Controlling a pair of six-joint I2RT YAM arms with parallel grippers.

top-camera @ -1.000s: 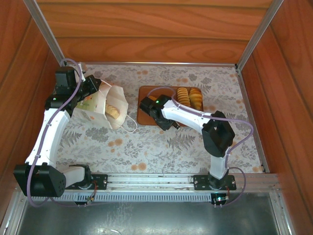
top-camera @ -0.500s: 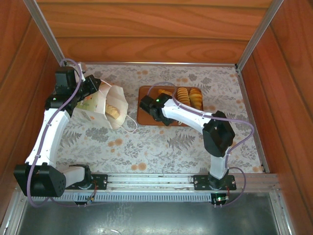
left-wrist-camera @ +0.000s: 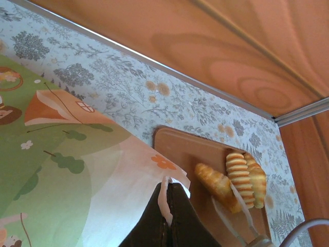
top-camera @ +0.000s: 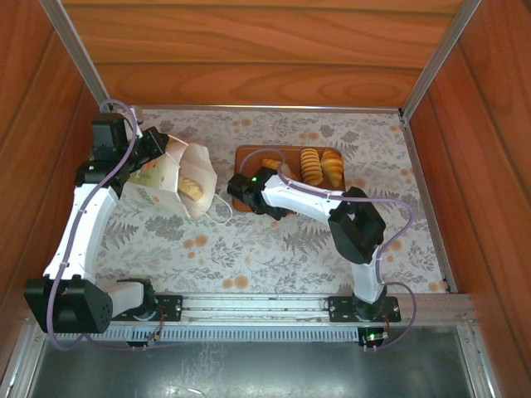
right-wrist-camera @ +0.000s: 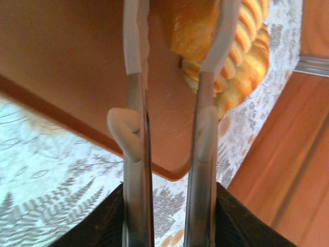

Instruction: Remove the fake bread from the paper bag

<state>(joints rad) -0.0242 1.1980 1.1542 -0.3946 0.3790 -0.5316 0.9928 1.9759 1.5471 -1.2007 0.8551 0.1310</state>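
Bread first: three pieces of fake bread (top-camera: 311,166) lie on the brown tray (left-wrist-camera: 177,149), and a fourth piece (top-camera: 191,188) sits inside the paper bag (top-camera: 162,178). The bag lies tipped on its side to the left of the tray, its open mouth turned toward the tray. Your left claw (left-wrist-camera: 168,191), on the side of the bag away from the tray, is pressed together on one of the bag's string handles.

Your right claw (right-wrist-camera: 177,20) is over the tray's left half, its fingers (right-wrist-camera: 134,51) standing apart on either side of the leftmost piece (top-camera: 272,163). They do not squeeze it but merely flank it. To the right of that piece, a ridged roll (left-wrist-camera: 237,172) and another golden piece (left-wrist-camera: 257,180) lie side by side, touching, on the tray's right half.

Mind what sits between tray and bag. The right arm's dark wrist (top-camera: 245,189) covers the tray's near left corner, and the bag's other white string handle (top-camera: 222,214) loops across the flowered tabletop (top-camera: 274,249) just left of the tray. A violet cable (top-camera: 267,149) arches over the tray's far left edge. Wooden walls (top-camera: 249,58) close in behind the tray and on both sides.
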